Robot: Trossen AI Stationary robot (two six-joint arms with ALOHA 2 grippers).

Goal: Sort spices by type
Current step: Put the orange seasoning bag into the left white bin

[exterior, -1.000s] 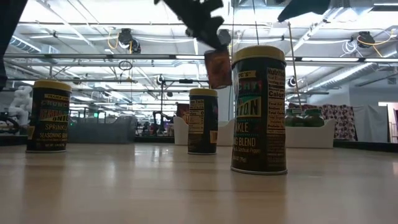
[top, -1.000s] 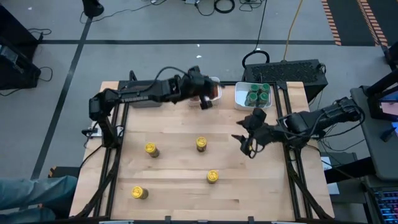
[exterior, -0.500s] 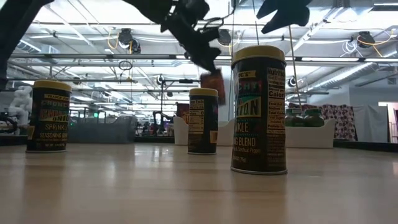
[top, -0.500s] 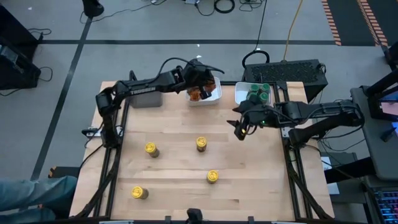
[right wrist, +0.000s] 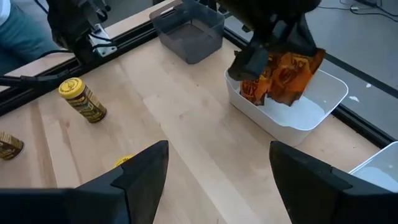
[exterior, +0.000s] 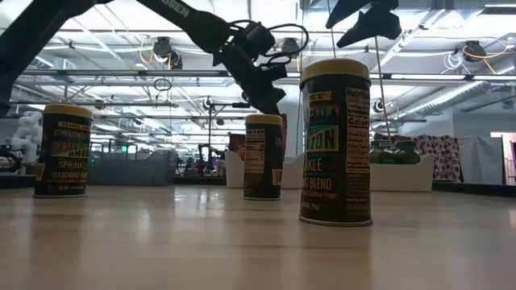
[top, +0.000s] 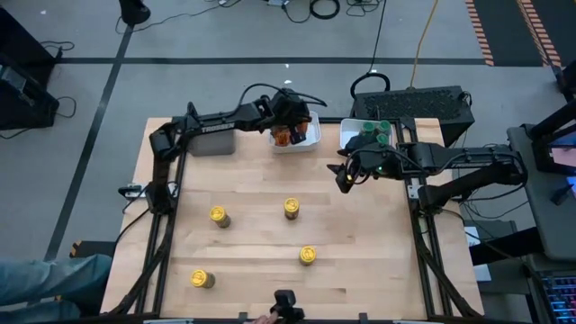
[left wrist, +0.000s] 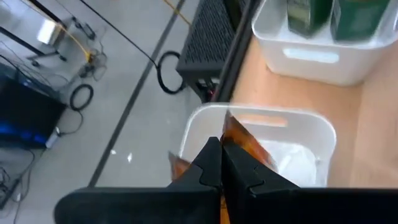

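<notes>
My left gripper [top: 286, 131] hangs over the middle white tray [top: 312, 135] at the far edge, shut on an orange-brown foil packet [right wrist: 283, 74]. More orange foil [left wrist: 177, 167] shows in that tray beside it. Several green-lidded jars [top: 372, 137] stand in the right white tray [top: 346, 135]. Yellow-lidded jars stand on the wood: [top: 218, 215], [top: 291, 208], [top: 308, 256] and one near the front [top: 202, 279]. My right gripper [top: 346, 176] hovers open beside the green jars' tray, holding nothing. My left gripper pinches the orange packet between its two shut fingers, coming from above and at a steep slant. The foil [left wrist: 239, 140] sticks out past the fingertips. The packet hangs crumpled below the gripper inside the tray's rim [right wrist: 273, 127]; whether it touches the tray floor I cannot tell.
A grey tray [top: 211, 140] sits at the far left edge. In the low view the yellow jars [exterior: 334, 141], [exterior: 264, 155], [exterior: 64, 149] stand tall in front. A person's hand and a dark object [top: 284, 304] show at the near edge. Bare wood lies between the jars.
My left gripper has carried the packet toward the far edge, over the middle white tray, and lowered it into the tray, staying shut. My right gripper has moved toward the far edge, closer to the green jars' tray.
</notes>
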